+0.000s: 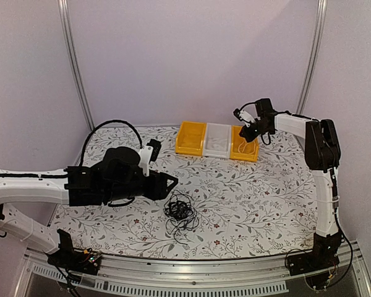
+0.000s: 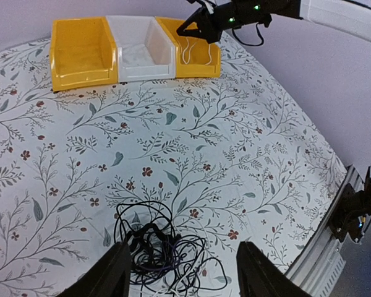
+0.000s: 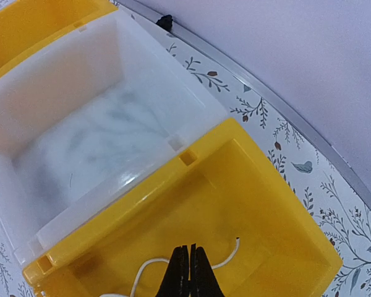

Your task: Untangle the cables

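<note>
The cables [image 1: 180,210] lie as a wiry black clump, with a purple and a white strand in it, on the floral tablecloth near the front middle; they also show in the left wrist view [image 2: 157,247]. My left gripper [image 1: 170,182] is open and empty, hovering just left of and above the clump, with the clump low between its fingers [image 2: 182,247]. My right gripper [image 1: 250,133] is over the right yellow bin [image 1: 244,148], jaws pressed together [image 3: 190,249] on a thin white cable [image 3: 226,257] that trails into the bin.
Three bins stand in a row at the back: a yellow one [image 1: 190,137], a white one [image 1: 217,140] and the right yellow one [image 2: 211,62]. The table's metal front rail [image 1: 191,272] runs along the near edge.
</note>
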